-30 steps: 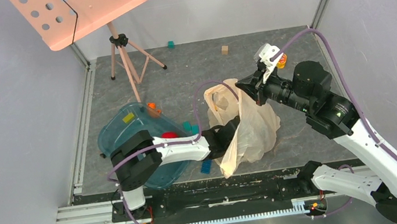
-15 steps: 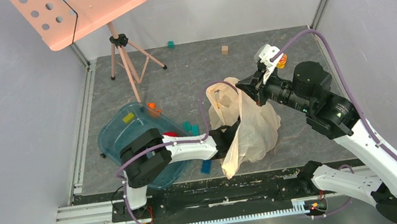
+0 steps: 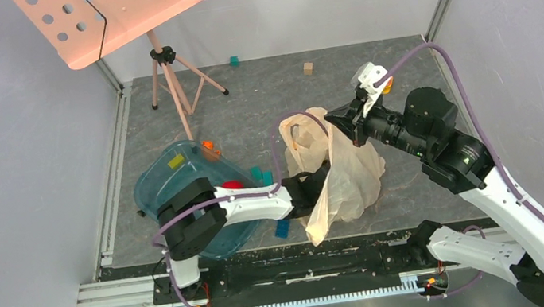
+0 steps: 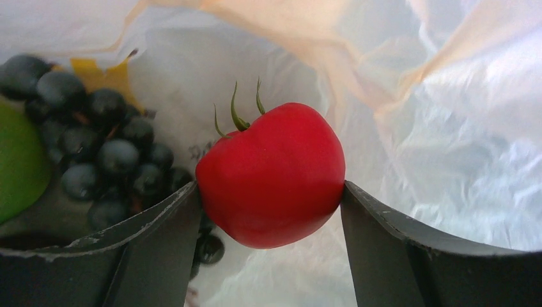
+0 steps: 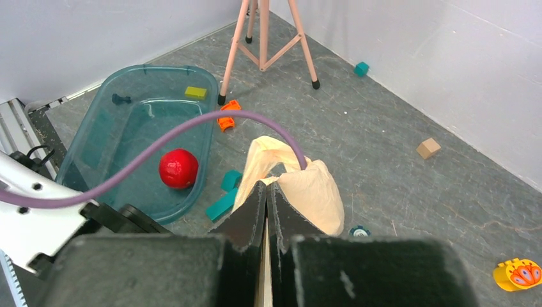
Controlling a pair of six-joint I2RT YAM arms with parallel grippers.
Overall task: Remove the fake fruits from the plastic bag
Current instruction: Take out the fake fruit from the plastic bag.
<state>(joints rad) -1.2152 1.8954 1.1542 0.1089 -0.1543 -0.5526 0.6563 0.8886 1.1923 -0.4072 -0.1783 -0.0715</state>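
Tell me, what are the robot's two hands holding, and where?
The left gripper squeezes the red fruit by its sides, inside the bag. The right gripper pinches the bag at its top edge.

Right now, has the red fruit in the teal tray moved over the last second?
No. The red fruit sits at the same spot by the teal tray's right rim.

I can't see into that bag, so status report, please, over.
Left jaws closed on red fruit inside plastic bag. Right jaws pinching bag's edge, holding it up. Grapes beside fruit, not gripped.
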